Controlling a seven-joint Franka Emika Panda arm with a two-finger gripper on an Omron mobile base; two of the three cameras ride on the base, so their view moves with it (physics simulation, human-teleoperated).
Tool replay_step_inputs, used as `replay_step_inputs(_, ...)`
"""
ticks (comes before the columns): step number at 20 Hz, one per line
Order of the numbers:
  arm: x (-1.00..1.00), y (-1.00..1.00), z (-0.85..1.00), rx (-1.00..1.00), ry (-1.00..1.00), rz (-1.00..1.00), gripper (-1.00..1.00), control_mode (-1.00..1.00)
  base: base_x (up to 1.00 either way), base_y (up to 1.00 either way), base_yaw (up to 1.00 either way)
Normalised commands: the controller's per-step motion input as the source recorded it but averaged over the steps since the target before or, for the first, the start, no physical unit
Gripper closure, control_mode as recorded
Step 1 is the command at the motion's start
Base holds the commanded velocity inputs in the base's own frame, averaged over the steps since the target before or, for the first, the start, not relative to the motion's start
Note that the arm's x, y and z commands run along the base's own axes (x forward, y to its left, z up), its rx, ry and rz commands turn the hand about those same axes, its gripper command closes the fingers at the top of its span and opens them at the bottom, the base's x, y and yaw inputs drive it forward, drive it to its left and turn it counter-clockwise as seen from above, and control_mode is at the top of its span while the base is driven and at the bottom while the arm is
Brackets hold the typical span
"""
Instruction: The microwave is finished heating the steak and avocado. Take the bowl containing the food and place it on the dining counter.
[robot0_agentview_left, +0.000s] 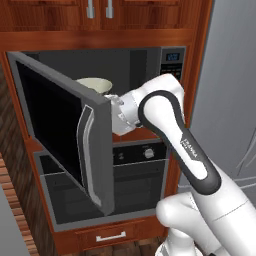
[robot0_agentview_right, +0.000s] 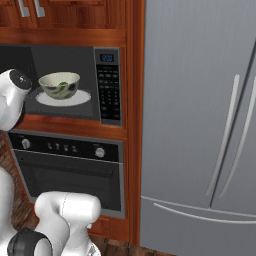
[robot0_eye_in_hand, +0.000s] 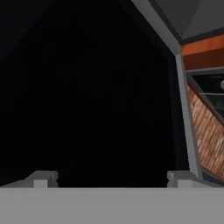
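cream-white, the bowl is seen resting on a flat white plate inside the microwave, whose black glass door is swung partly open. the gripper is held against that dark door glass, fingers spread apart and nothing grasped.

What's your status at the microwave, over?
Gripper open, empty, facing the door's dark glass. Bowl on the plate inside the microwave. Door swung open beside the arm.
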Motion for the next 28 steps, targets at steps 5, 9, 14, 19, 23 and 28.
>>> replay_step_inputs(5,-0.33,1.00,0.00,-0.05,-0.02,0.03,-1.00,-1.00,0.00,0.00,0.00)
replay_step_inputs(9,-0.04,1.00,0.00,-0.05,-0.05,-0.04,-1.00,-1.00,0.00,0.00,0.00)
replay_step_inputs(14,0.00,0.47,0.00,-0.02,0.00,-0.05,-1.00,-1.00,0.00,0.00,0.00)
replay_step_inputs(19,0.07,-0.33,0.00,-0.01,0.03,-0.05,-1.00,-1.00,0.00,0.00,0.00)
replay_step_inputs(23,0.29,-1.00,0.04,0.01,0.08,-0.24,-1.00,-1.00,0.00,0.00,0.00)
replay_step_inputs(28,0.37,-1.00,0.01,0.01,0.02,-0.29,-1.00,-1.00,0.00,0.00,0.00)
